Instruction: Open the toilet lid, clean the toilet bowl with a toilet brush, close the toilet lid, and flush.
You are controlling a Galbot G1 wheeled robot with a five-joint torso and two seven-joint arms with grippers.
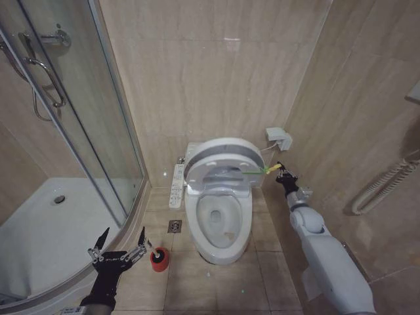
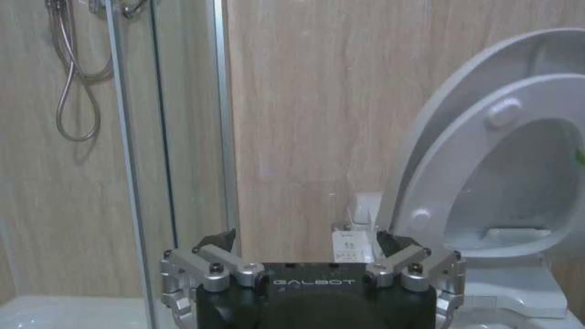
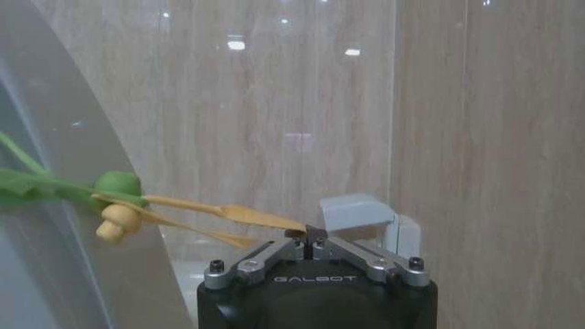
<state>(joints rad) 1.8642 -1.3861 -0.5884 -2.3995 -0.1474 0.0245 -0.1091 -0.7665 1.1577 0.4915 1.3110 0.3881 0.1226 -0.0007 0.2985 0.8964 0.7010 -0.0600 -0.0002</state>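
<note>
Tilting upright toward twelve o'clock, the toilet lid [image 1: 223,157] is held by its strap [image 1: 262,170] in the clamped right gripper [image 1: 281,172]; the left gripper [image 1: 118,248], spread wide, is parked at seven o'clock.

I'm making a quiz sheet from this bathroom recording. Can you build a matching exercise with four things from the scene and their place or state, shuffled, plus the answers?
Things:
1. toilet lid
2. red holder
3. right gripper
4. left gripper

Places or states:
A. open, low beside the shower tray
B. raised, tilted up over the toilet bowl
C. shut on the yellow-green strap
D. on the floor, left of the toilet bowl

Pairs: 1-B, 2-D, 3-C, 4-A
</note>
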